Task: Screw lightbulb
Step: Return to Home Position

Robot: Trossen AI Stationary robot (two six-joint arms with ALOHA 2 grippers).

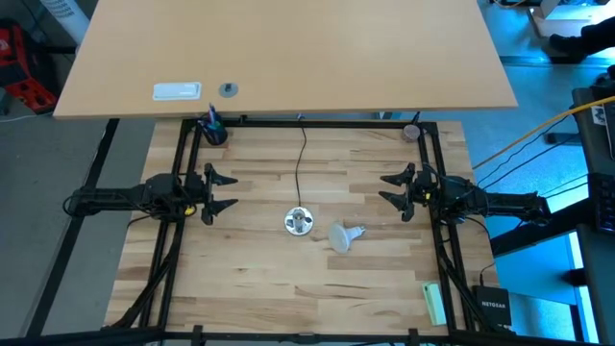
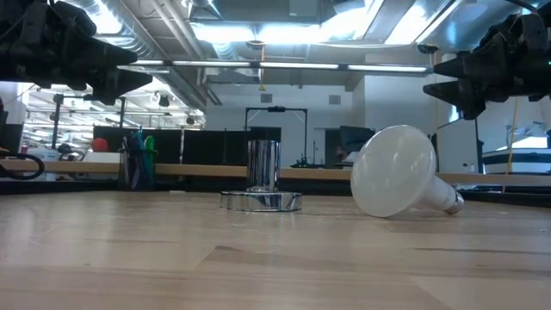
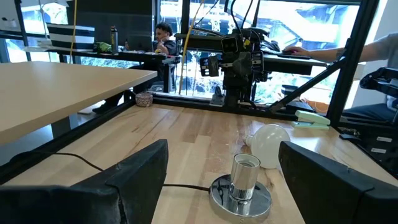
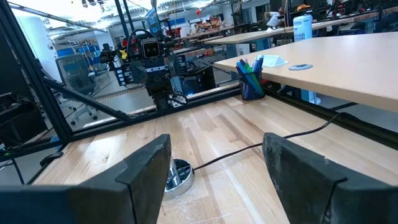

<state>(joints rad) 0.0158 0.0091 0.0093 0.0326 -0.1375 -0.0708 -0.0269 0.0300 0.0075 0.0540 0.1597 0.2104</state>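
The white frosted lightbulb [image 1: 344, 234] lies on its side on the wooden table, its globe toward the near edge and its narrow screw base [image 1: 357, 231] pointing right; it also shows in the low view [image 2: 398, 182] and the left wrist view [image 3: 268, 144]. The round silver socket [image 1: 299, 222] stands upright on its flat base just left of the bulb, its thin black cord [image 1: 302, 163] running to the far edge. My left gripper [image 1: 219, 192] is open above the table's left side. My right gripper [image 1: 395, 190] is open above the right side. Both are empty.
A cup of pens [image 1: 212, 130] stands at the table's far left corner and a small bowl [image 1: 412, 132] at the far right. A green object [image 1: 434, 303] lies near the front right corner. A larger desk [image 1: 288, 58] lies beyond the far edge. People sit in the room behind.
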